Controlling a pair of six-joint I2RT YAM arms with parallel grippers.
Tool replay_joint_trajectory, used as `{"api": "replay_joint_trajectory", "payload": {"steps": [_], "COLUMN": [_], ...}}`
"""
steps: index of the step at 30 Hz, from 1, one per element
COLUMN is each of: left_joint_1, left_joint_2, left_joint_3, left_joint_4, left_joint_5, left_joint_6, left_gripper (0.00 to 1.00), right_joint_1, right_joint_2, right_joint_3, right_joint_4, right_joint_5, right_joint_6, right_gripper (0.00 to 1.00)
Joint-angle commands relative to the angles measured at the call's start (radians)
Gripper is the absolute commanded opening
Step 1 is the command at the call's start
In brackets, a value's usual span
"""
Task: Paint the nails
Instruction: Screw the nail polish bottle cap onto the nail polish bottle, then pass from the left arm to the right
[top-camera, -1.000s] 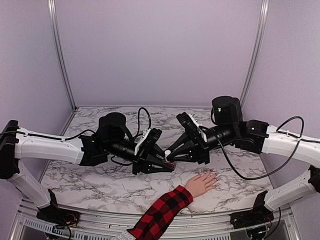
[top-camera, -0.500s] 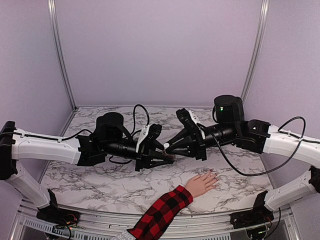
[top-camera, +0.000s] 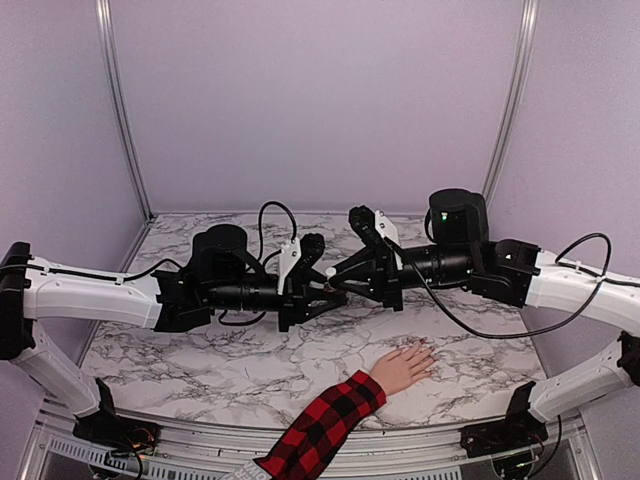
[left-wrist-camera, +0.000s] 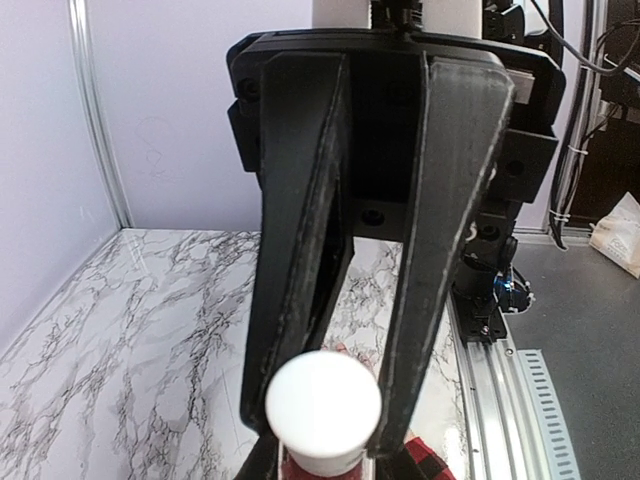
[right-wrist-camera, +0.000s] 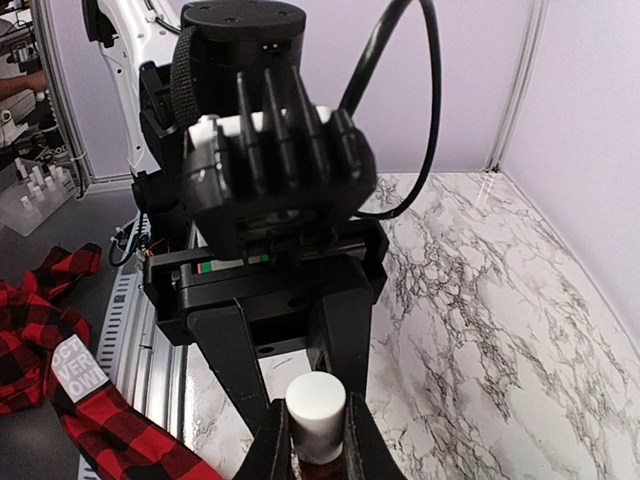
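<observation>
A small dark-red polish bottle (left-wrist-camera: 300, 464) with a white cap (left-wrist-camera: 322, 405) hangs above the marble table between both grippers. My left gripper (top-camera: 333, 290) is shut on the bottle's body, its fingertips just in view at the bottom of the left wrist view. My right gripper (right-wrist-camera: 316, 447) is shut on the lower part of the white cap (right-wrist-camera: 316, 400). The pale hand (top-camera: 404, 366) with the plaid sleeve (top-camera: 325, 425) lies flat on the table, in front and to the right of the grippers. The nails (top-camera: 428, 351) are too small to make out.
The marble table (top-camera: 200, 365) is closed in by purple walls with metal corner posts (top-camera: 120, 110). An aluminium rail (top-camera: 420, 445) runs along the near edge by the arm bases. Black cables (top-camera: 500, 345) loop off both wrists.
Both grippers, joined at the bottle, have moved back from the hand, and the arms have levelled out. The hand has not moved.
</observation>
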Motion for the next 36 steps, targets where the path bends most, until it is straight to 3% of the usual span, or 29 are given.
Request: {"api": "replay_joint_trajectory", "payload": {"steps": [1,13,14,19,21,28,36], "left_joint_1": [0.019,0.02,0.02,0.022,0.023,0.02,0.013], "left_joint_2": [-0.029,0.01,0.012,0.006,0.006,0.024,0.043], "left_joint_3": [0.002,0.03,0.03,0.02,0.019,0.036,0.063], "left_joint_4": [0.018,0.015,0.014,-0.002,-0.005,-0.016,-0.037], "left_joint_5": [-0.172,-0.276,-0.273,-0.191,-0.137,0.04,0.032], "left_joint_6": [-0.003,-0.016,-0.013,0.013,0.02,0.03,0.033], "left_gripper": [0.0,0.0,0.0,0.0,0.0,0.0,0.0], "right_joint_1": [0.004,0.001,-0.002,-0.015,-0.018,-0.02,-0.019], "right_joint_2": [0.006,-0.005,-0.009,-0.063,-0.08,-0.049,0.014], "right_joint_3": [0.004,-0.029,-0.031,-0.049,-0.055,-0.029,0.021], "right_joint_4": [0.013,0.056,0.056,0.064,0.067,0.034,0.015], "right_joint_5": [0.09,0.249,0.241,0.168,0.161,0.087,0.099], "right_joint_6": [0.073,0.125,0.122,0.109,0.107,0.096,0.111], "right_gripper": [0.0,0.0,0.03,0.41,0.46,0.49,0.39]}}
